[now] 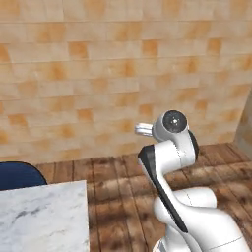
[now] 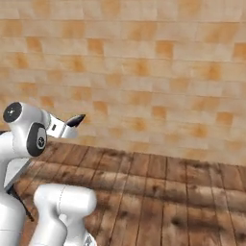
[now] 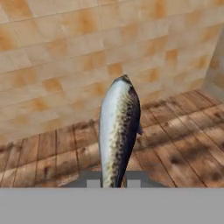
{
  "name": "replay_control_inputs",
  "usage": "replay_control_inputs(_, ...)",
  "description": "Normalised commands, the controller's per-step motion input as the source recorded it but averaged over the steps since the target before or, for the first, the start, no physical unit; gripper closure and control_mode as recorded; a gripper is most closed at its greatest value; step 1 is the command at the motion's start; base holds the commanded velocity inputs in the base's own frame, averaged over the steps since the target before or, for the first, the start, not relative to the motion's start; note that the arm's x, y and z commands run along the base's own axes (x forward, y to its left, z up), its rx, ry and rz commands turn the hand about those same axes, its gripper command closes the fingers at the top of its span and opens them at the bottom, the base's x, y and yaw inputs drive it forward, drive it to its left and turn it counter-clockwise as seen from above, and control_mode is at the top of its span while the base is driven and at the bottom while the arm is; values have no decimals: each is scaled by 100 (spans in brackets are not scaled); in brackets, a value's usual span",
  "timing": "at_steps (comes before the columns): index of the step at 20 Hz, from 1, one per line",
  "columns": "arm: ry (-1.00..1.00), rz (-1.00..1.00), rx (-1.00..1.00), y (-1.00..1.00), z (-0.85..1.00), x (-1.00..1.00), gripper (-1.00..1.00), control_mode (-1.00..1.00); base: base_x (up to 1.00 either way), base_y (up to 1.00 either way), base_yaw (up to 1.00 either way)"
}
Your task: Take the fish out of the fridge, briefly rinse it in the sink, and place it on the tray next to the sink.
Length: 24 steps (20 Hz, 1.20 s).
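The fish (image 3: 118, 131) stands up from between my fingertips in the hand view: slim, with a pale belly on its left side and a dark speckled back on its right. My gripper (image 3: 114, 181) is shut on its lower end. In the right base view the fish's dark end (image 2: 77, 119) pokes out past the gripper (image 2: 67, 126), held at about the height of the arm's upper joint and pointing toward the wall. The hand's pale tip (image 1: 142, 129) juts left of the wrist in the left base view. The fridge, sink and tray are out of view.
A tan brick wall (image 2: 144, 72) faces the arm, with a wooden plank floor (image 2: 168, 192) below it. A white marble counter corner (image 1: 44, 216) lies at lower left, a dark blue rounded object (image 1: 19, 174) behind it. A grey-brown wall edge (image 1: 244, 128) stands at far right.
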Motion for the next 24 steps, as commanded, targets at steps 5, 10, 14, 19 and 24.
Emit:
replay_control_inputs(5, 0, 0, 0, 0, 0, 0, 100, 100, 41, 0, 89)
replay_control_inputs(10, 0, 0, 0, 0, 0, 0, 100, 100, 100, 0, 63)
replay_control_inputs(14, 0, 0, 0, 0, 0, 0, 100, 100, 100, -22, 50)
replay_control_inputs(19, 0, 0, 0, 0, 0, 0, 100, 100, 100, -38, 45)
replay_control_inputs(24, 0, 0, 0, 0, 0, 0, 100, 100, 100, -52, 45)
